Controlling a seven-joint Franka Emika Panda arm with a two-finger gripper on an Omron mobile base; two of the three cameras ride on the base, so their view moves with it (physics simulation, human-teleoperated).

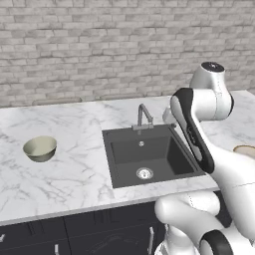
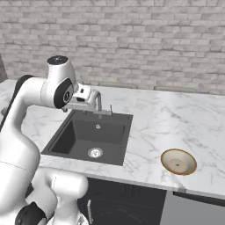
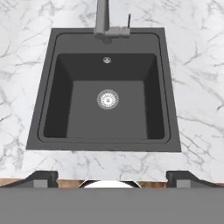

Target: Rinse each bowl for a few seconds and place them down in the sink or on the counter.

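The dark sink (image 3: pixel 57 96) lies straight below my gripper (image 3: pixel 114 177), whose two fingertips stand far apart with nothing between them: open. The basin holds no bowl, just its round silver drain (image 3: pixel 107 99). A deep greenish-cream bowl (image 1: pixel 40 148) sits upright on the counter (image 1: pixel 74 174) left of the sink (image 1: pixel 117 159). Right of the sink (image 2: pixel 66 138), near the counter's front edge, rests a shallow tan bowl (image 2: pixel 178 161); in the left base view my arm half hides this tan bowl (image 1: pixel 246 150). My hand hovers high over the sink's near side.
A slim silver faucet (image 3: pixel 103 17) stands at the sink's back rim, its spout reaching over the basin, faucet (image 1: pixel 143 117). A brick wall (image 2: pixel 132 39) closes off the back of the counter (image 2: pixel 167 123). Dark cabinets (image 1: pixel 74 229) run below.
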